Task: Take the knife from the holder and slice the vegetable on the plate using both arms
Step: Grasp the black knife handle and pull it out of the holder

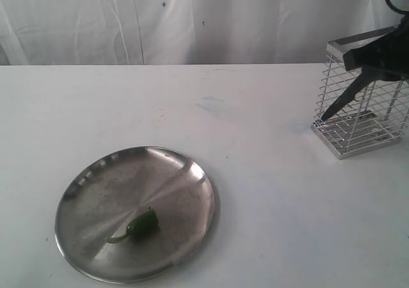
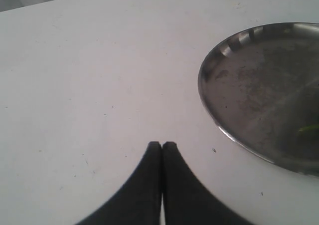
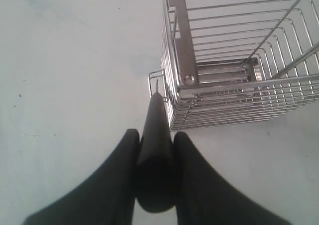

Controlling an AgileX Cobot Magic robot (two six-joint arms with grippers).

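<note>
My right gripper [image 1: 369, 59] is shut on the black handle of the knife [image 1: 342, 99]. The dark blade slants down and left across the front of the chrome wire holder [image 1: 364, 135]. In the right wrist view the knife [image 3: 156, 110] sits between the fingers of the right gripper [image 3: 155, 135], its tip outside the holder [image 3: 224, 105], beside one lower corner. The small green vegetable [image 1: 142, 224] lies on the steel plate [image 1: 128, 179] at the front left. My left gripper [image 2: 162, 145] is shut and empty over bare table beside the plate [image 2: 249, 85]. It is out of the exterior view.
A white curtain hangs behind the white table [image 1: 255, 192]. The holder stands at the far right edge of the exterior view. A wide stretch of table lies between the holder and the plate.
</note>
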